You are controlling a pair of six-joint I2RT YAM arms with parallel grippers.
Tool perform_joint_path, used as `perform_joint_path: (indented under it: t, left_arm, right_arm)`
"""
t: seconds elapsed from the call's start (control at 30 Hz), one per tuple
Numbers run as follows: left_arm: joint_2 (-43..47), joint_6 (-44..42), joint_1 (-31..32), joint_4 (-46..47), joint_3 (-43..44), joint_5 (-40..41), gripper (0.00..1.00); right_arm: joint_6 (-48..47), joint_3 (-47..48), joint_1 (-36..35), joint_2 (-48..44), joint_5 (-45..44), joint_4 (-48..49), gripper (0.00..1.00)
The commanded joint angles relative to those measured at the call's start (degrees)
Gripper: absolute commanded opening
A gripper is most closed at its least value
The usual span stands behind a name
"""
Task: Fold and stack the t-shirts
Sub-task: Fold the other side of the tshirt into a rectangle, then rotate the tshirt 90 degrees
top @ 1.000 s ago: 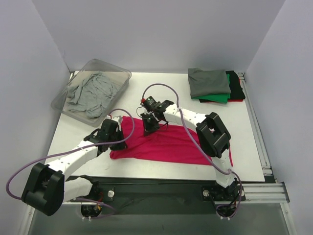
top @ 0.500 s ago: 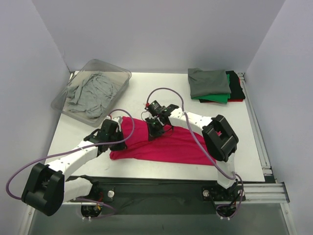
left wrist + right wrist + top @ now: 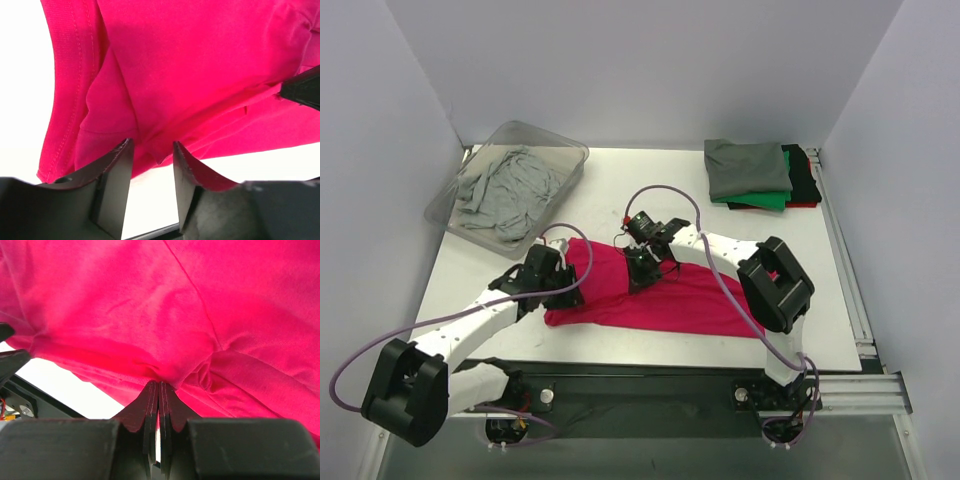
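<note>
White walls close round a pale bench (image 3: 825, 300); from above, the magenta shirt (image 3: 670, 300) lies near the front edge between the arms, drawn into a long, partly flattened band. The left claw (image 3: 567, 292) sits at its left end and the right claw (image 3: 639, 280) at its upper middle, a spacing that suits carrying a fold across. A folded stack (image 3: 750, 170) sits at the far right corner, well apart, likely where this one will go; grey shirts (image 3: 505, 185) fill the bin (image 3: 448, 218) at far left, not yet folded.

Left wrist: the left claw (image 3: 151, 145) is spread; a corner of the shirt (image 3: 200, 65) reaches into the gap, bare bench below it, nothing gripped. I judge it is either releasing or lining up on the edge.

Right wrist: the right claw (image 3: 158, 385) is pressed together, pinching a bunch of the shirt (image 3: 150, 305); wrinkles fan out from the tips, so the cloth seems tugged there, ready to be drawn over.
</note>
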State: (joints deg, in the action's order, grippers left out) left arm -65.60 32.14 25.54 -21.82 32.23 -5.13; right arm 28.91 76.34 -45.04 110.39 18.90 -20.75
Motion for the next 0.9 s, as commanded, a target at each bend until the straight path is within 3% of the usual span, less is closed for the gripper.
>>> perform_joint_path:
  t: [0.0, 0.2, 0.3, 0.33, 0.43, 0.63, 0.87]
  left_arm:
    - [2.41, 0.47, 0.04, -1.38, 0.47, -0.76, 0.49]
    - [5.92, 1.96, 0.04, -4.02, 1.96, -0.24, 0.52]
    - [5.23, 2.49, -0.05, -3.58, 2.84, 0.11, 0.53]
    - [4.7, 2.58, -0.05, -2.88, 3.19, 0.12, 0.53]
    - [1.28, 3.37, 0.04, -1.21, 4.86, -0.06, 0.53]
    - [-7.51, 4.69, 0.04, 1.95, 8.99, -0.5, 0.53]
    - [-18.31, 5.83, -0.23, 5.65, 13.91, -0.85, 0.53]
  right_arm:
    - [0.36, -1.1, 0.21, -1.93, -0.35, -1.31, 0.0]
    - [0.19, -2.42, 0.21, -2.72, -0.96, -1.4, 0.0]
    - [0.36, -2.51, 0.21, -2.9, -1.23, -1.4, 0.26]
    - [0.45, -2.59, 0.3, -3.16, -1.32, -1.4, 0.4]
    - [0.36, -2.95, 0.65, -4.39, -1.41, -1.4, 0.52]
    - [0.36, -6.72, 4.6, -8.52, -1.84, -1.13, 0.56]
    - [-2.97, -12.43, 17.68, -13.53, -1.58, -0.26, 0.57]
